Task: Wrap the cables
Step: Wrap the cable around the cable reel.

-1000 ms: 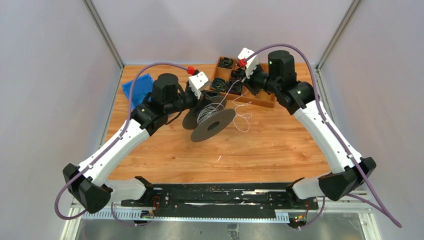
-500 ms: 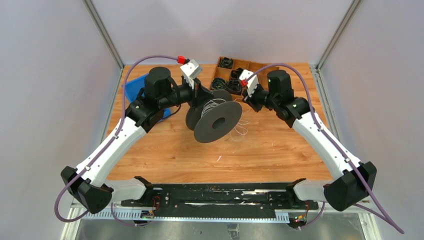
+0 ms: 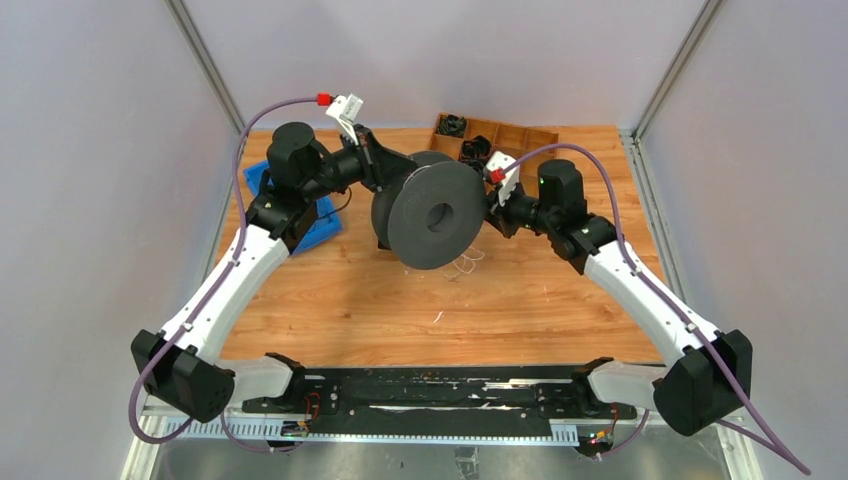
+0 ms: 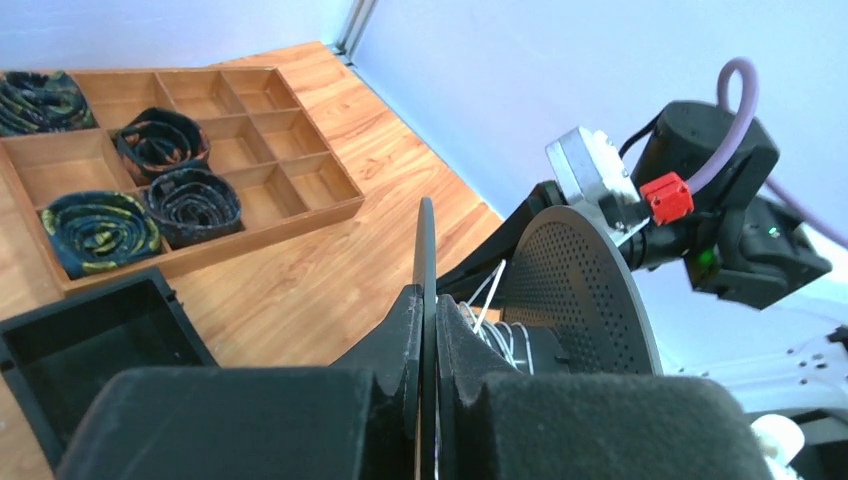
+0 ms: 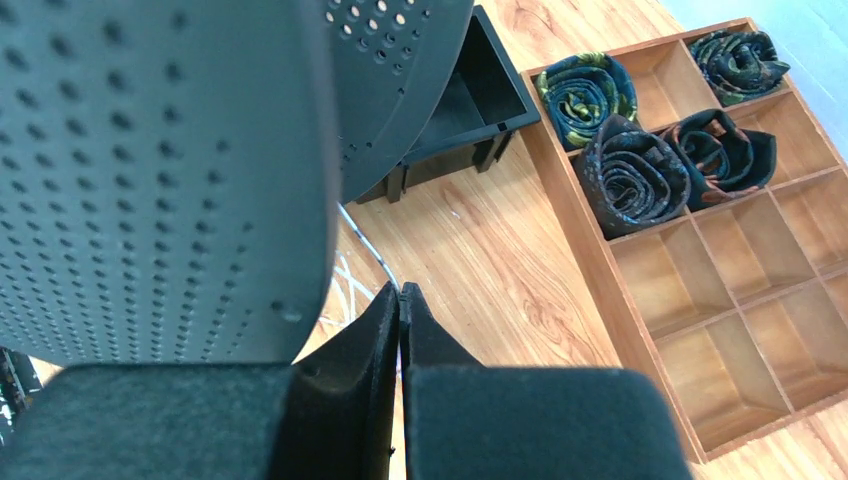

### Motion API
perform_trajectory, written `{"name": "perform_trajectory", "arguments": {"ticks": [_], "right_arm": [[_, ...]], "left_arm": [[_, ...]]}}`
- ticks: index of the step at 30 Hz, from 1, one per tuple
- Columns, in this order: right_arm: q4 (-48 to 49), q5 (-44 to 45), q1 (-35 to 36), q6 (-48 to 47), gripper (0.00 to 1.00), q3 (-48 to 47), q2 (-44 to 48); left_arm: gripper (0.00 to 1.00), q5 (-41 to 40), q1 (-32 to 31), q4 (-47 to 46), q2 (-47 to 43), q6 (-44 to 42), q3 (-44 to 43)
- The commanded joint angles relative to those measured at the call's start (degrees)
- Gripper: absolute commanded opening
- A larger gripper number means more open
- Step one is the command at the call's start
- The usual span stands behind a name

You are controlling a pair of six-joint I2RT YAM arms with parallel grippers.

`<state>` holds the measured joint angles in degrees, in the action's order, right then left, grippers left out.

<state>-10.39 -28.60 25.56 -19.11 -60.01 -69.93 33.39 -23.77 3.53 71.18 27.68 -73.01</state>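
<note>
Two tools, both closed up: left tool (image 4: 427,300) clamped on rim of black spool (image 3: 420,235), hoisted over far middle of desk (image 3: 400,310); right tool (image 5: 400,295) pinching cables (image 4: 505,335), partly wound on spool hub, few loose loops on desk underneath.

Not seeing anything readable in any of these views: no text, labels, brand names, numbers or signs are showing up on anything.
</note>
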Motion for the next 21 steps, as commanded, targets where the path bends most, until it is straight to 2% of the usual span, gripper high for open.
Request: {"name": "perform_trajectory", "arguments": {"ticks": [1, 7, 13, 21], "right_arm": [[3.2, -1.8, -0.8, 4.0, 0.01, 3.1, 0.7], [5.2, -2.5, -0.8, 5.9, 0.01, 6.6, 1.2], [9.1, -7.0, -0.9, 8.6, 0.01, 9.6, 0.6], [13.3, -13.3, -0.5, 13.7, 0.01, 11.2, -2.9]], "left_arm": [[0.00, 1.9, 1.9, -11.1, -0.4, 12.7, 1.1], [0.00, 0.3, 6.2, -14.6, -0.9, 20.2, 4.1], [0.00, -1.0, 10.8, -17.3, -0.9, 27.1, 6.5], [0.01, -2.6, 12.7, -18.2, -0.8, 33.5, 8.2]]}}
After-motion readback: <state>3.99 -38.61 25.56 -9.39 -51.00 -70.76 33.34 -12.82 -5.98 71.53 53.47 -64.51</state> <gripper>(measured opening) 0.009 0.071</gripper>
